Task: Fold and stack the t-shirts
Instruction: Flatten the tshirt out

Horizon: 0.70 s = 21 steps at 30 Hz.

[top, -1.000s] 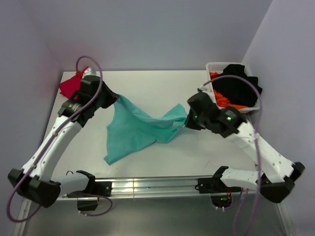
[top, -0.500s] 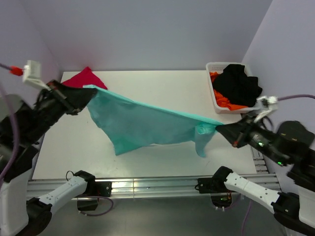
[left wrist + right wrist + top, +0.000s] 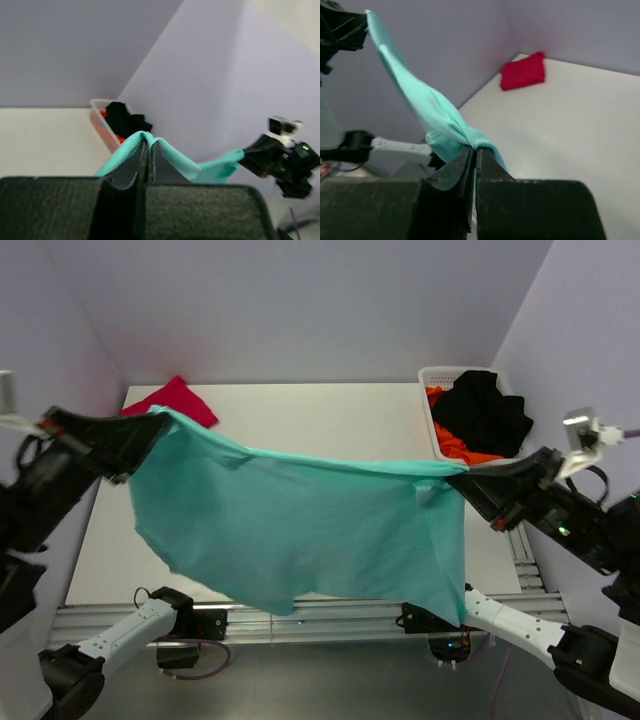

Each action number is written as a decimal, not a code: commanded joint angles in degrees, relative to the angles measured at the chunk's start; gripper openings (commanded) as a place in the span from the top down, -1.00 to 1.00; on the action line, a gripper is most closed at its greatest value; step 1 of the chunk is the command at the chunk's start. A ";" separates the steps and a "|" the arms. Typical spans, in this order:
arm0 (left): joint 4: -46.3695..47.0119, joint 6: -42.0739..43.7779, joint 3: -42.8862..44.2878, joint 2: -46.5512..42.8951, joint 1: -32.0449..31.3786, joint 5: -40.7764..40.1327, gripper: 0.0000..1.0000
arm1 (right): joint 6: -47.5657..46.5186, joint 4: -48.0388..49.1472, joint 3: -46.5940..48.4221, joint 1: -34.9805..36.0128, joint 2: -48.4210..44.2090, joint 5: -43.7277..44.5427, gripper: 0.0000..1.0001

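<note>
The teal-green t-shirt (image 3: 300, 525) hangs stretched in the air between my two grippers, high above the table, its lower edge draping toward the near rail. My left gripper (image 3: 155, 430) is shut on its left top corner, seen in the left wrist view (image 3: 148, 141). My right gripper (image 3: 452, 480) is shut on its right top corner, seen in the right wrist view (image 3: 474, 148). The crimson-red t-shirt (image 3: 172, 400) lies folded at the far left corner of the table; it also shows in the right wrist view (image 3: 522, 71).
A white basket (image 3: 436, 380) at the far right holds black cloth (image 3: 485, 415) and orange cloth (image 3: 455, 447). The white table (image 3: 320, 420) is bounded by lilac walls at back and sides. A metal rail (image 3: 300, 618) runs along the near edge.
Both arms have risen and spread apart, lifting the teal-green t-shirt off the table and pulling it from a bunched strip into a wide hanging sheet.
</note>
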 commanded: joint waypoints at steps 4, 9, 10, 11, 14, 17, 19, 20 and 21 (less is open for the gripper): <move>9.51 3.60 -18.00 3.89 0.17 -16.30 0.99 | -5.20 2.82 -10.71 -0.44 11.19 17.61 1.00; 20.30 6.60 -32.15 11.19 0.96 -25.18 1.00 | -3.81 13.54 -24.48 -9.82 19.89 14.03 1.00; 22.07 6.86 -33.84 15.03 1.66 -24.93 0.99 | -3.11 15.12 -26.18 -12.46 21.38 11.93 1.00; 24.18 7.38 -35.34 17.59 2.62 -24.23 1.00 | -1.97 16.44 -27.42 -15.09 25.23 13.04 1.00; 25.87 6.16 -34.23 32.25 8.15 -22.21 0.99 | -1.61 20.14 -26.91 -21.35 37.58 18.74 1.00; 13.25 2.47 -15.99 51.76 14.57 -21.67 0.71 | -0.64 13.50 -9.47 -27.06 56.28 24.55 -0.39; 7.08 1.33 -0.24 60.37 16.34 -23.51 0.24 | 1.53 6.88 5.15 -30.22 62.51 24.39 -0.70; 5.06 1.06 3.20 61.55 16.34 -23.52 0.05 | 2.43 7.83 6.31 -31.54 63.31 20.21 -0.89; 5.30 0.80 7.23 62.17 16.34 -23.08 -0.98 | 3.40 6.54 10.41 -32.69 63.93 20.34 -0.99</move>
